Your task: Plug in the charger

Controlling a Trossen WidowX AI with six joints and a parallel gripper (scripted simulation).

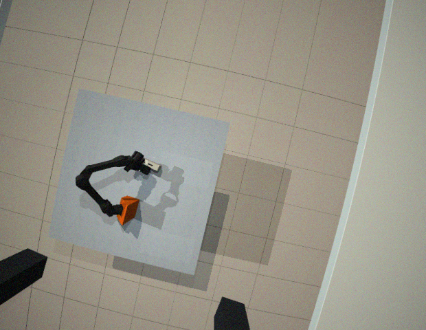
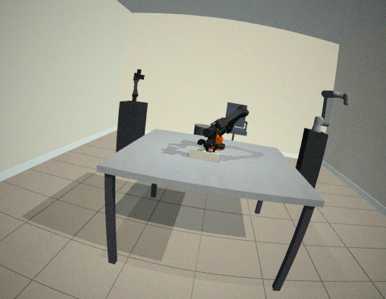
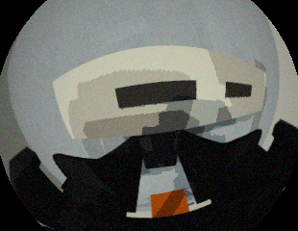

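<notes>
The cream power strip (image 1: 155, 166) (image 2: 203, 155) (image 3: 139, 60) lies on the table, with a long dark recess and a shorter one in its top in the wrist view. My gripper (image 1: 144, 166) (image 2: 210, 149) (image 3: 157, 133) is shut on the charger (image 3: 160, 153), a small black block between the fingertips. In the wrist view the charger's far end overlaps the strip's near edge, below the long recess. The fingers are close beside or above the strip. The prongs and outlet holes cannot be made out, and I cannot tell whether the charger touches the strip.
An orange block (image 1: 128, 210) (image 2: 220, 140) (image 3: 169, 204) stands at the arm's base on the grey table (image 1: 170, 250) (image 2: 187, 175). Two other arms stand on dark pedestals (image 2: 132, 125) (image 2: 312, 151) behind the table, with a chair (image 2: 237, 114) between them.
</notes>
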